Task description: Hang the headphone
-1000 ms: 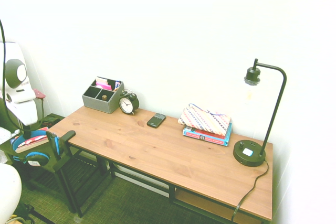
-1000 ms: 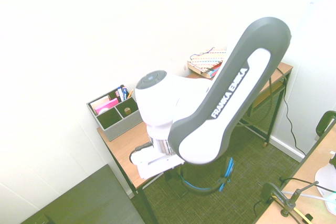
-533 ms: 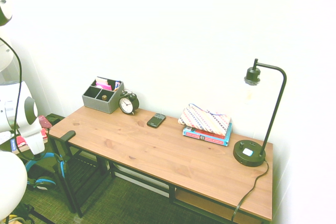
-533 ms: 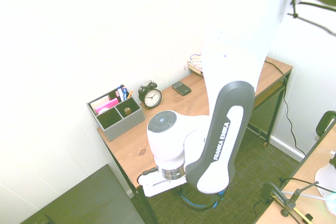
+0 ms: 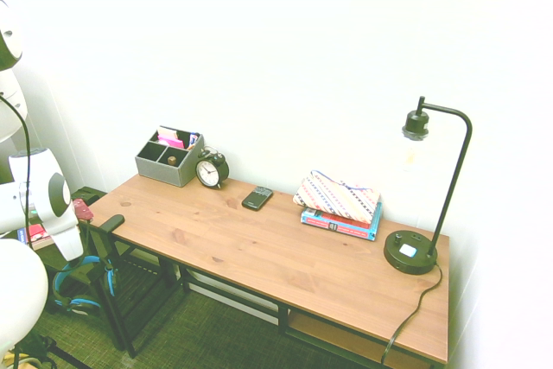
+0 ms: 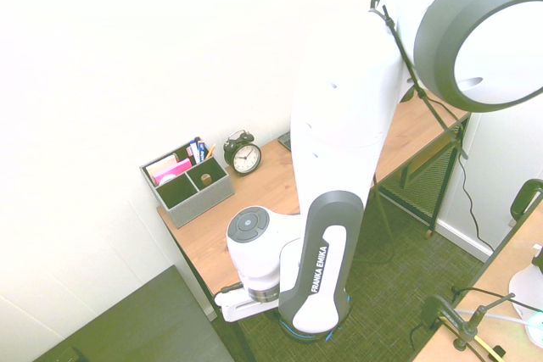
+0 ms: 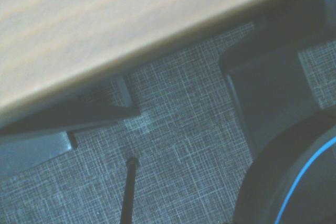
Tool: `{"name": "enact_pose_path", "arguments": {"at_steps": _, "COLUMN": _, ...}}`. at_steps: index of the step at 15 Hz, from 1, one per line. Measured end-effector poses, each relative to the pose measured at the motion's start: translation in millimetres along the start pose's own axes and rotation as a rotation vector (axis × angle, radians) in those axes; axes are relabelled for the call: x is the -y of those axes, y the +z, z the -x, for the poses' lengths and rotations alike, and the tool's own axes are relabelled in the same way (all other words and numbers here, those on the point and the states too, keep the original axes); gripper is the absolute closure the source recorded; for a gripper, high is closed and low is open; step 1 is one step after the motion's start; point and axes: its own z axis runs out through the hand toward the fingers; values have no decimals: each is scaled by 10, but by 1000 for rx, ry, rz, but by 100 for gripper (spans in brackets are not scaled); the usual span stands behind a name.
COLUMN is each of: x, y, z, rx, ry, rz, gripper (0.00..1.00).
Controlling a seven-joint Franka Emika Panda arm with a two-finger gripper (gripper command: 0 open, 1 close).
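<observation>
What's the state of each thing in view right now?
headphone: hanging low beside the desk's end, under the arm.
gripper: shut; fingers hidden in every view.
desk: top not touched by the arm.
alarm clock: upright, next to the organizer.
organizer: upright, one front compartment empty.
phone: lying flat.
lamp: upright, looks unlit.
patterned pouch: resting on the books.

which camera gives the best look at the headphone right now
The first exterior view: the headphone shows its blue band and cups hanging low beside the desk's end. The second exterior view shows only a blue sliver under the arm; the wrist view, one blurred dark cup.
</observation>
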Motion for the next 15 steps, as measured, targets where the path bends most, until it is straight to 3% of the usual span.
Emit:
{"name": "enact_pose_path", "arguments": {"at_steps": 8, "x": 85, "y": -89, "z": -97, "rx": -3, "ry": -8, "rz": -11, "gripper": 0}}
{"name": "enact_pose_path", "arguments": {"at_steps": 12, "x": 116, "y": -894, "z": -356, "rx": -25, "ry": -190, "rz": -16, "gripper": 0}}
{"name": "enact_pose_path", "arguments": {"at_steps": 15, "x": 41, "y": -1522, "z": -745, "rx": -25, "ry": -360, "rz": 35, "gripper": 0}}
